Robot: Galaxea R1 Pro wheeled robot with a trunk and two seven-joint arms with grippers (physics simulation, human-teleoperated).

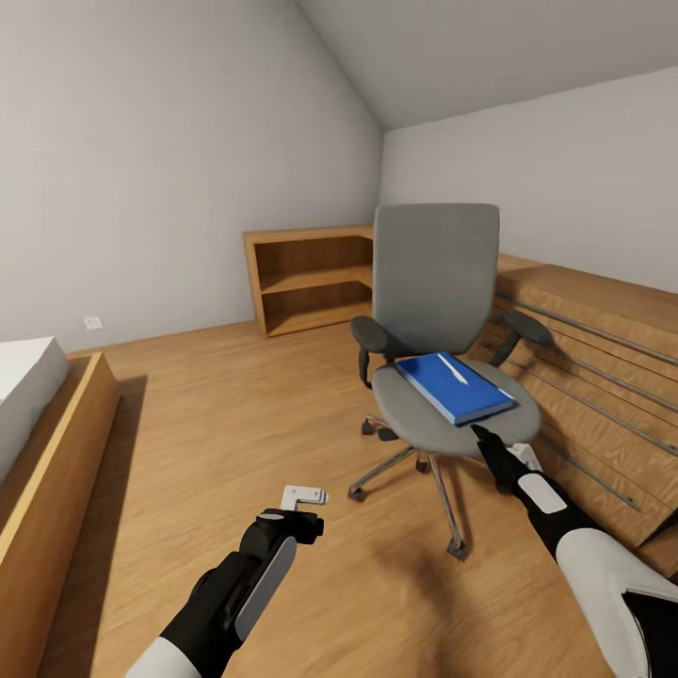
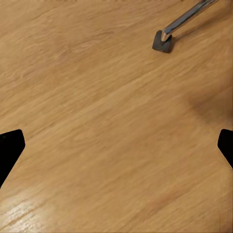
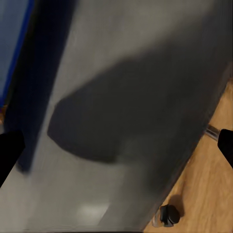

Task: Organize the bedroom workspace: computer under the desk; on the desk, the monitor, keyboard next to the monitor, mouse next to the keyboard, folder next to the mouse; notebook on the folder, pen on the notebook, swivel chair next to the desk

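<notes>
The grey swivel chair [image 1: 436,282] stands mid-room, facing me. On its seat lies the blue folder [image 1: 454,387], with the thin whitish pen [image 1: 452,369] resting on it. My right gripper [image 1: 484,439] hovers at the seat's front edge; in the right wrist view it [image 3: 116,145] is open over the grey seat [image 3: 145,97], with the folder's edge [image 3: 12,43] to one side. My left gripper [image 1: 287,527] is open over bare floor near a chair caster [image 2: 162,41].
A low wooden open shelf [image 1: 311,278] stands against the back wall. A light wooden dresser [image 1: 603,358] with long bar handles runs along the right, close behind the chair. A wood-framed bed [image 1: 47,433] borders the left. Open wooden floor [image 1: 217,405] lies between them.
</notes>
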